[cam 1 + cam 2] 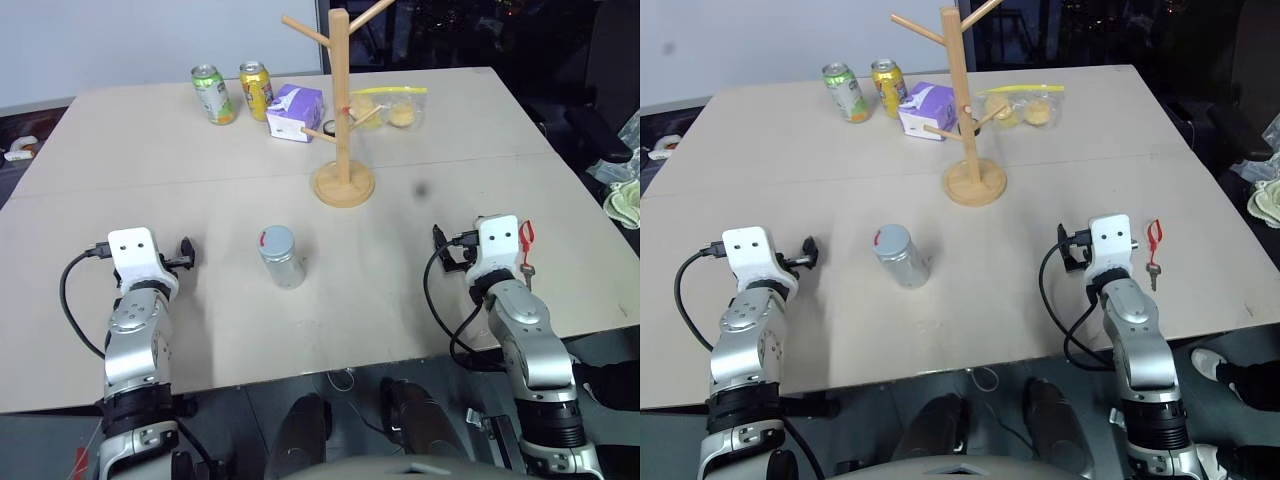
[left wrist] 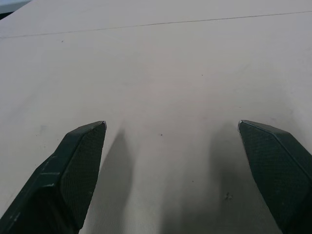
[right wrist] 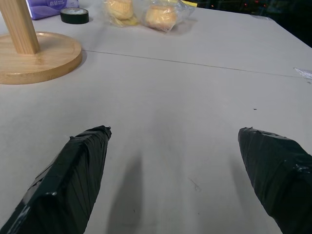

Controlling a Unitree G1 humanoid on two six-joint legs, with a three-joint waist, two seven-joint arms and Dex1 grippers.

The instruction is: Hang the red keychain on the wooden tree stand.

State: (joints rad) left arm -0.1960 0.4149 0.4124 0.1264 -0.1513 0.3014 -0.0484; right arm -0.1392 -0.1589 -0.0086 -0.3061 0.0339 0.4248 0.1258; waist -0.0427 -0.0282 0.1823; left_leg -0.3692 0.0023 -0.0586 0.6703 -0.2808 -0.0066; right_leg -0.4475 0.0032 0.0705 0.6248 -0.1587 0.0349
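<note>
The red keychain is lying flat on the surface near its right edge, its thin red strap loop pointing away from the robot and a small metal key trailing toward the robot. The wooden tree stand is standing upright toward the far middle of the surface, well apart from the keychain, its round disc base resting flat and its pale pegs angling upward from the single post.

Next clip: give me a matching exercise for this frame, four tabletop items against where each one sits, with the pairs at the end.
Items:
1. red keychain
2. wooden tree stand
3. silver jar
4. green can

Places:
A. far edge of the table, beside the yellow can
B. lying flat just outside the right gripper
C. standing between the two arms
D. upright mid-table, before the purple carton

Pairs: 1-B, 2-D, 3-C, 4-A
</note>
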